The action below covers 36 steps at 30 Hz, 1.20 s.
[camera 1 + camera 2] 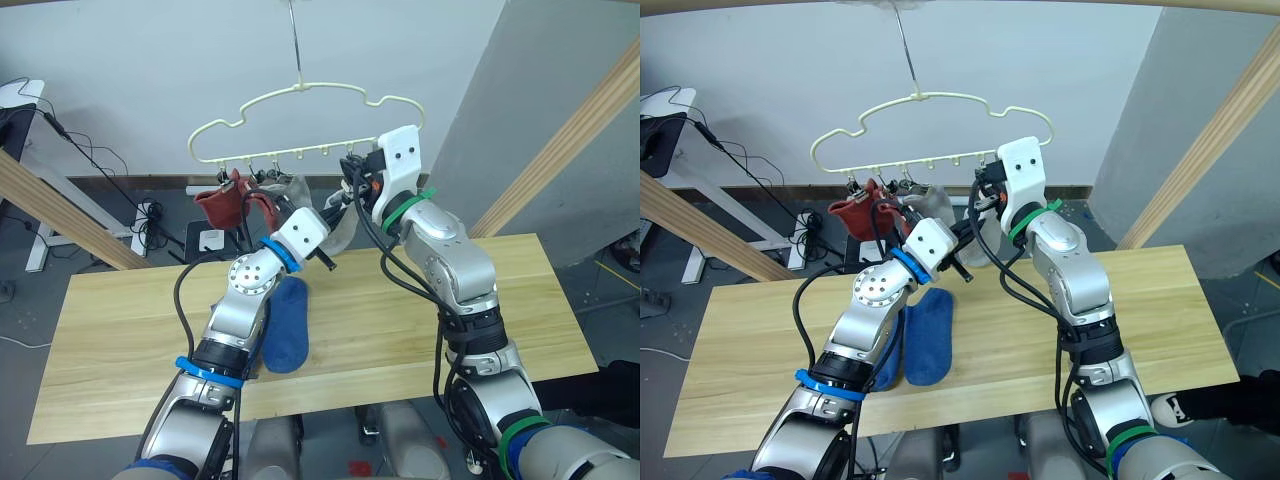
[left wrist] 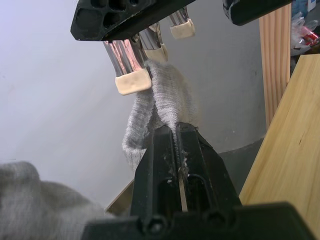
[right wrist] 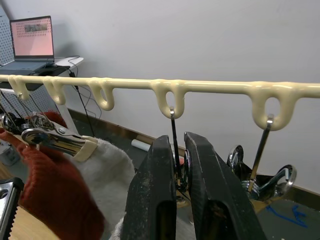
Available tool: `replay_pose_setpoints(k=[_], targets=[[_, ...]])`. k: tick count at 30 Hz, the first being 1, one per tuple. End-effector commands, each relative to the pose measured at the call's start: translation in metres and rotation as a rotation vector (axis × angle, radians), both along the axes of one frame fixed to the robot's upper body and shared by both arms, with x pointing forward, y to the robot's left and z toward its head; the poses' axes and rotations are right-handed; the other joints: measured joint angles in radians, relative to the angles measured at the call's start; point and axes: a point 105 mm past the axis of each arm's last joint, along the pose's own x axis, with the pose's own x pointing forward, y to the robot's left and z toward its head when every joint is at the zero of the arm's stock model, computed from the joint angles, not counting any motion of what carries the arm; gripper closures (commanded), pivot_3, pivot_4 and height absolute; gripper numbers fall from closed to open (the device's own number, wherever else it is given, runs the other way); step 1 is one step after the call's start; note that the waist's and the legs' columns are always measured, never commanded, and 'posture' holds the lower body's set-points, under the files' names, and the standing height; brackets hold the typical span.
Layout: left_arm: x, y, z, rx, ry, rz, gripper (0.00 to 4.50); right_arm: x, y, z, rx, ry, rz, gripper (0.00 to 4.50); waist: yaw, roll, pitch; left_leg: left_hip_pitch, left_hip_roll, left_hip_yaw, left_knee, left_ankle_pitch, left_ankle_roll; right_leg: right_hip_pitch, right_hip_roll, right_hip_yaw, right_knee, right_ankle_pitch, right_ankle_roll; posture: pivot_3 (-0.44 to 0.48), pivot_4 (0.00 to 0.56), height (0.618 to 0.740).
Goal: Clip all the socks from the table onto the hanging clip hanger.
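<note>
Left gripper [image 2: 175,137] pinching grey sock [image 2: 160,100] just below clip [image 2: 131,82]; right gripper [image 3: 179,145] narrowly clamping clip wire under clip hanger [image 3: 170,90]; head view adds blue socks [image 1: 925,340] on table [image 1: 760,330].

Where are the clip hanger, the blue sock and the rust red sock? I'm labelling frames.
clip hanger [image 1: 300,93]: left eye view, wavy top wire.
blue sock [image 1: 285,325]: left eye view, its middle.
rust red sock [image 1: 855,215]: right eye view, hanging body.

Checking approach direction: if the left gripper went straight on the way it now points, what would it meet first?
The left gripper, already pinching a grey sock, would likely carry it into the metal clip just ahead; depth is uncertain.
</note>
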Motion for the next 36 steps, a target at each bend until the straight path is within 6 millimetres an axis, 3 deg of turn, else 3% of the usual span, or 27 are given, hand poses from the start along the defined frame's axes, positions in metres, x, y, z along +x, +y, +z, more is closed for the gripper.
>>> replay_pose_setpoints(k=[1,12,13,14,24,35,36], targets=[[0.002,0.002,0.015,-0.027,-0.047,0.015,4.50,-0.006,0.000,0.004,-0.003,-0.022,0.016,4.46,0.000,0.000,0.000,0.000,0.000,0.000,0.000,0.000,0.000,0.000,0.000,0.000,0.000,0.000,0.000,-0.174,0.313,0.740],[0.003,0.004,0.020,-0.039,-0.069,0.031,4.50,-0.004,-0.003,0.003,-0.032,-0.038,-0.010,4.46,0.000,0.000,0.000,0.000,0.000,0.001,0.000,0.000,0.000,0.000,0.000,0.000,0.000,0.000,0.000,-0.170,0.310,0.740],[0.003,0.004,0.020,-0.038,-0.069,0.032,4.50,-0.004,-0.004,0.003,-0.027,-0.039,-0.013,3.75,0.000,0.000,0.000,0.000,0.000,0.001,0.000,0.000,0.000,0.000,0.000,0.000,0.000,0.000,0.000,-0.170,0.310,0.740],[0.003,0.005,0.020,-0.039,-0.070,0.032,4.50,-0.003,-0.005,0.004,-0.023,-0.042,-0.018,3.55,0.000,0.000,0.000,0.000,0.000,0.001,0.000,0.000,0.000,0.000,0.000,0.000,0.000,0.000,0.000,-0.170,0.310,0.740],[0.003,0.003,0.023,-0.042,-0.082,0.031,4.50,-0.008,-0.004,0.010,0.008,-0.043,0.007,0.03,0.000,0.000,0.000,0.000,0.000,0.001,0.000,0.000,0.000,0.000,0.000,0.000,0.000,0.000,0.000,-0.171,0.306,0.740],[0.003,0.000,0.028,-0.106,-0.069,0.006,4.50,-0.043,-0.017,0.013,0.002,-0.046,0.126,0.03,0.000,0.000,0.000,-0.003,0.000,0.001,0.000,0.000,0.000,-0.002,0.000,-0.001,-0.001,0.000,0.000,-0.173,0.313,0.740],[0.004,0.003,0.030,-0.124,-0.067,0.020,4.30,-0.046,-0.020,0.013,-0.001,-0.045,0.129,0.01,0.000,0.000,0.000,-0.003,0.000,0.001,0.000,0.000,0.000,-0.002,0.000,-0.001,-0.001,0.000,0.000,-0.172,0.315,0.740]])
